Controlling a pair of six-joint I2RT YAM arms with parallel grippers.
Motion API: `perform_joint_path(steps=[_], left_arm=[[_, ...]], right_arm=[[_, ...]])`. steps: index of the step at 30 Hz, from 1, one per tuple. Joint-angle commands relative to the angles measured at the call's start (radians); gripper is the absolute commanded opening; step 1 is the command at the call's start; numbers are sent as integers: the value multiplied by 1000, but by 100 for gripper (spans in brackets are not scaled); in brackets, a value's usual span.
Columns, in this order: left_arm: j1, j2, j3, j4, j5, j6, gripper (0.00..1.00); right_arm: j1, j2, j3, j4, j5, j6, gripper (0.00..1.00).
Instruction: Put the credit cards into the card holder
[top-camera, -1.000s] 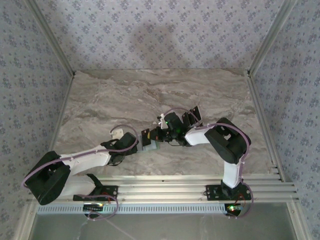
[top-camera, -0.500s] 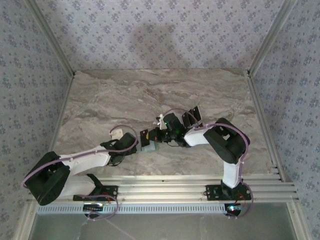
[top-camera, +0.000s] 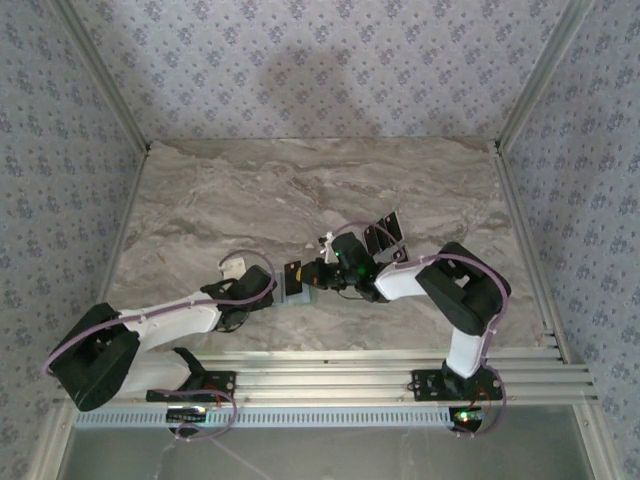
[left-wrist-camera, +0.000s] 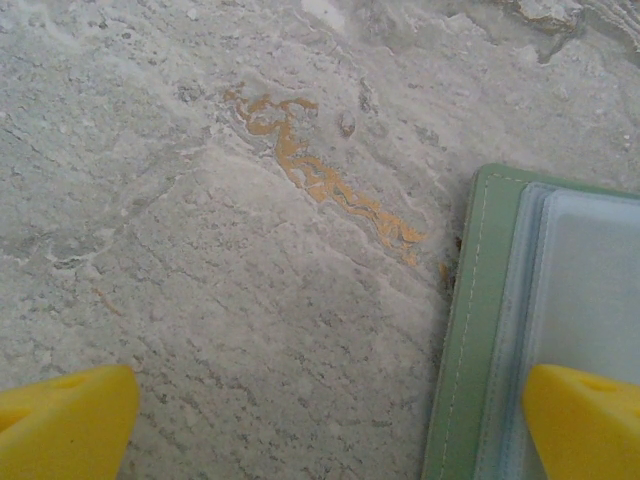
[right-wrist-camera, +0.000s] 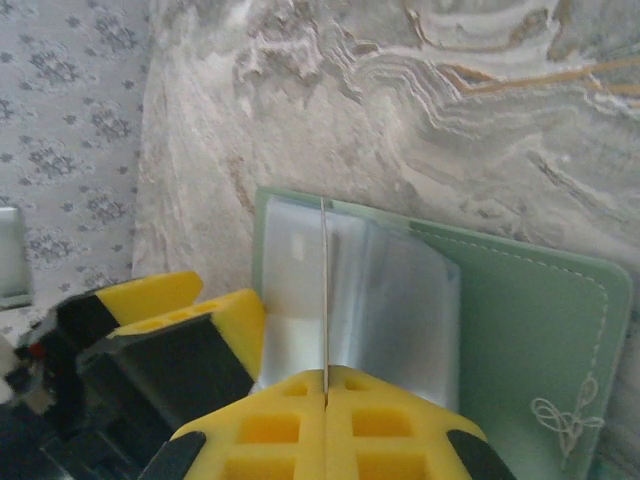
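card holder (right-wrist-camera: 540, 320), lying open, credit card (right-wrist-camera: 324, 280) edge-on

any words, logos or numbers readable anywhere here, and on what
No readable text anywhere.
card holder: no words, only a stitched curly ornament near one corner.
loose credit cards: too small in the top view to read any print.
card pinched in the right gripper: edge-on in the right wrist view, its face too small in the top view to read.

Black-white arms (top-camera: 180, 318), purple cables (top-camera: 160, 306), yellow fingers (left-wrist-camera: 585, 425)
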Motion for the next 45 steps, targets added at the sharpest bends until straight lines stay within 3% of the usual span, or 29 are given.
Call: perform_joint_path(steps=[1, 21, 45], left_arm=[[-5, -7, -26, -44, 16, 3, 99], [-4, -21, -46, -38, 20, -4, 99], [-5, -18, -46, -40, 21, -6, 98]], right_arm=[[8, -39, -10, 7, 53, 15, 0], [31, 69, 2, 98, 86, 50, 0], [62, 55, -48, 141, 84, 81, 0]])
